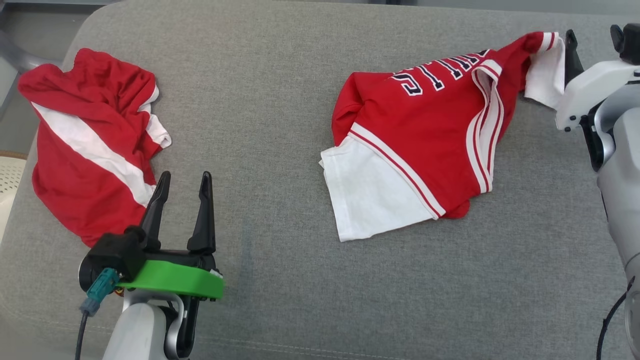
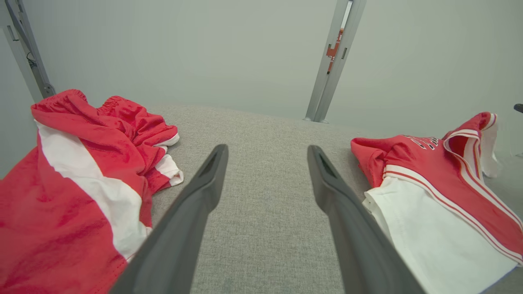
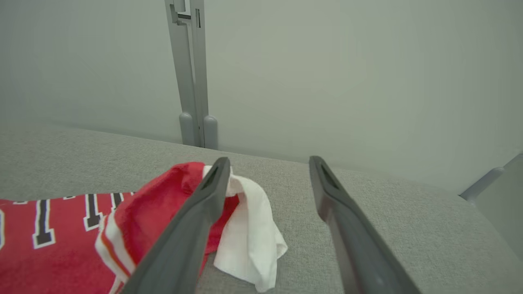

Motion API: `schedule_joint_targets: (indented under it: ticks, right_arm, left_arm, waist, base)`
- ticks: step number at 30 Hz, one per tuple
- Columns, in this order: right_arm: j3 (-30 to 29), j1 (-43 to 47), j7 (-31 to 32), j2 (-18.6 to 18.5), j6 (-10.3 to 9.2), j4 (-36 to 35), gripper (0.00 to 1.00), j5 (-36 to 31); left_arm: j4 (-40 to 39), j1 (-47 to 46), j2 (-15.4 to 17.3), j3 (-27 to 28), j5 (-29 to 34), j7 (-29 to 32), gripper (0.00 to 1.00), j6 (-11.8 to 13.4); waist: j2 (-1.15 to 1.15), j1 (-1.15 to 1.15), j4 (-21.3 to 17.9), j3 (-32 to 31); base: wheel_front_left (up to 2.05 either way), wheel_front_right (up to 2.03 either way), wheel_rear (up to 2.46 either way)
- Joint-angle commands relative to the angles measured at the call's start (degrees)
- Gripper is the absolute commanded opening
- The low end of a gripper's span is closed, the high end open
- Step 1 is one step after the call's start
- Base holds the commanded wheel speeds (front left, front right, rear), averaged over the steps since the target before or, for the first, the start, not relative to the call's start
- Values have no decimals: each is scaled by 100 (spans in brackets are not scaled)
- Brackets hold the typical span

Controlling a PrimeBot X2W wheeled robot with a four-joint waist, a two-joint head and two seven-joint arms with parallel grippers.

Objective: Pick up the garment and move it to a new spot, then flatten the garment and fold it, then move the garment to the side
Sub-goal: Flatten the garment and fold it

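- Right claw (image 1: 593, 32), at 2 o'clock in the head view: fingers apart and empty, just beside the jersey's (image 1: 420, 135) white corner.
- Left claw (image 1: 185, 176), at 7 o'clock: fingers apart and empty, pointing toward 12.
- The jersey lies rumpled on the grey cushion (image 1: 260, 100) toward 2 o'clock. Flattening, folding and moving aside all look undone.
- Bunched shorts (image 1: 85, 150) sit at 9 o'clock.

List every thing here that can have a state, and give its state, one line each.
Red shorts: crumpled, lying free on the grey cushion.
Red-and-white jersey: rumpled, partly folded over, not flat.
Left gripper: open, empty, above the cushion.
Right gripper: open, empty, beside the jersey's white sleeve.
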Motion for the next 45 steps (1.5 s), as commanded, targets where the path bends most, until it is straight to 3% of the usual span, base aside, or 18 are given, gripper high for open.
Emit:
schedule_joint_targets:
  ticks: [1, 8, 12, 16, 19, 23, 27, 41, 45]
  right_arm:
    - [-96, 122, 63, -82, -7, 78, 100, -90]
    - [-172, 700, -55, 495, -7, -7, 100, -234]
    - [22, 1190, -27, 993, -7, -124, 100, 27]
    - [256, 1611, 250, 1221, -7, -238, 100, 475]
    - [470, 1865, 428, 1275, -7, -337, 100, 814]
    - [1259, 2187, 738, 1279, -7, -642, 100, 1764]
    - [1708, 2440, 916, 1262, -7, -987, 100, 2217]
    - [1179, 2263, 1067, 1276, -7, -932, 100, 1830]
    - [1311, 2199, 1254, 1275, -7, -913, 100, 1890]
  left_arm:
    - [30, -4, -4, 35, -11, 5, 100, -27]
    - [92, 246, 10, 134, 33, 5, 100, -28]
    - [86, 405, -8, 203, 35, 4, 100, -27]
    - [60, 519, -19, 202, 58, 5, 100, -27]
    - [64, 550, -25, 184, 66, 5, 100, -27]
    - [77, 508, -27, 119, 53, 5, 100, -27]
    - [59, 512, 6, 138, 50, 5, 100, -27]
    - [24, 375, -3, 146, 14, 5, 100, -27]
    - [31, 335, -8, 135, 5, 5, 100, -27]
  waist:
    - [0, 0, -53, -93]
    - [0, 0, -283, -483]
    - [0, 0, -412, -661]
    - [0, 0, -484, -754]
    - [0, 0, -482, -773]
    - [0, 0, -379, -761]
    - [0, 0, -330, -715]
    - [0, 0, -209, -504]
    - [0, 0, -210, -449]
  base:
    - [0, 0, 0]
    - [0, 0, 0]
    - [0, 0, 0]
    - [0, 0, 0]
    - [0, 0, 0]
    - [0, 0, 0]
    - [0, 0, 0]
    - [0, 0, 0]
    - [0, 0, 0]
